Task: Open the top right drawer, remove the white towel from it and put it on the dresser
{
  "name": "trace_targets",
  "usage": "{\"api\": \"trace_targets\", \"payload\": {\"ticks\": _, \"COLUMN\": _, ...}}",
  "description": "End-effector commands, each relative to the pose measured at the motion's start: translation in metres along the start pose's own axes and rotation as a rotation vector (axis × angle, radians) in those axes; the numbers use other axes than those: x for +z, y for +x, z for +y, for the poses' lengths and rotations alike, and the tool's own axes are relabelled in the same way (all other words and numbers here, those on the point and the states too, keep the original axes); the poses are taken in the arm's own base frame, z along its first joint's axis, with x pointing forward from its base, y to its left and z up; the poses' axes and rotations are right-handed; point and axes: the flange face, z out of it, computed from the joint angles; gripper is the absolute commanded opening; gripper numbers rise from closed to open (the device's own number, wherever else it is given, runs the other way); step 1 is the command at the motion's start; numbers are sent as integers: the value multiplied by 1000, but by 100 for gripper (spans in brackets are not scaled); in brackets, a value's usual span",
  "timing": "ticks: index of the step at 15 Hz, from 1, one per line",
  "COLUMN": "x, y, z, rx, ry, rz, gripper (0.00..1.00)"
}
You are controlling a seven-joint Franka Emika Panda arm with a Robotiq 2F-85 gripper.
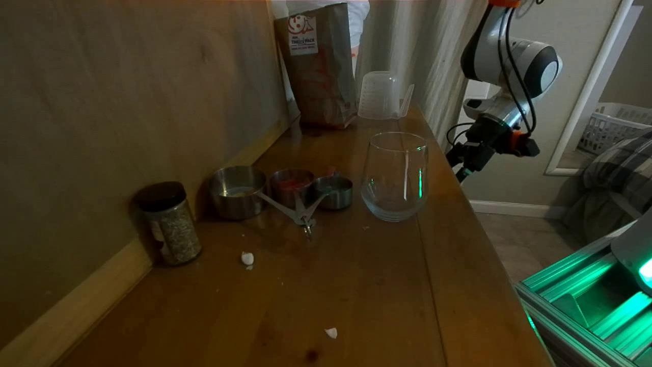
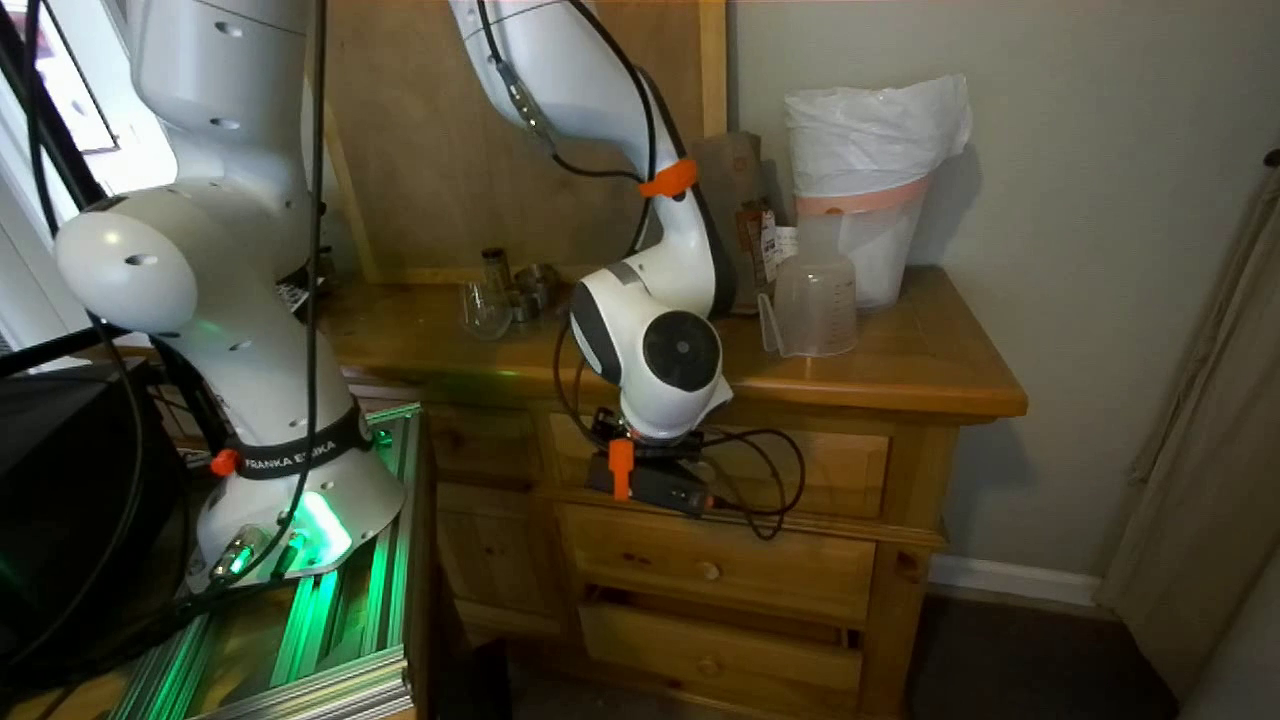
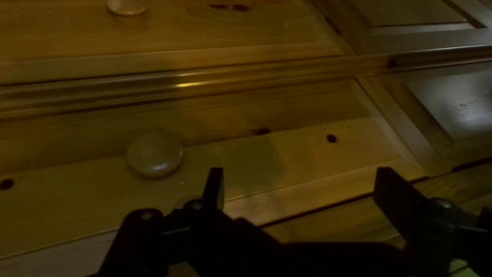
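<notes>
The dresser (image 1: 367, 285) is orange-brown wood; its top and front show in an exterior view (image 2: 940, 350). The top right drawer (image 2: 840, 470) looks shut. Its round wooden knob (image 3: 155, 154) shows in the wrist view, where the picture stands upside down. My gripper (image 3: 300, 181) is open and empty in front of this drawer, with the knob outside the fingers, beyond the left one. The gripper (image 1: 457, 164) is beside the dresser's front edge in an exterior view. The arm covers part of the drawer front. The white towel is out of view.
On the dresser stand a clear glass (image 1: 395, 178), metal measuring cups (image 1: 238, 193), a spice jar (image 1: 170, 224), a paper bag (image 1: 318, 71), a plastic measuring jug (image 2: 815, 305) and a lined white bin (image 2: 875, 190). The bottom drawer (image 2: 720, 650) stands partly open.
</notes>
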Motion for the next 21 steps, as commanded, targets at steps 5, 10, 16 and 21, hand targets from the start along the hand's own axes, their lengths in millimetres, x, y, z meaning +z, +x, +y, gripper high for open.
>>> {"api": "trace_targets", "payload": {"ticks": 5, "x": 26, "y": -22, "z": 27, "rx": -6, "ry": -87, "rz": 116, "gripper": 100}}
{"api": "trace_targets", "payload": {"ticks": 10, "x": 43, "y": -32, "z": 33, "rx": -13, "ry": -122, "rz": 177, "gripper": 100}}
{"api": "trace_targets", "payload": {"ticks": 16, "x": 56, "y": -34, "z": 51, "rx": -34, "ry": -131, "rz": 222, "gripper": 100}}
{"api": "trace_targets", "payload": {"ticks": 21, "x": 67, "y": -34, "z": 67, "rx": -34, "ry": -128, "rz": 255, "gripper": 100}}
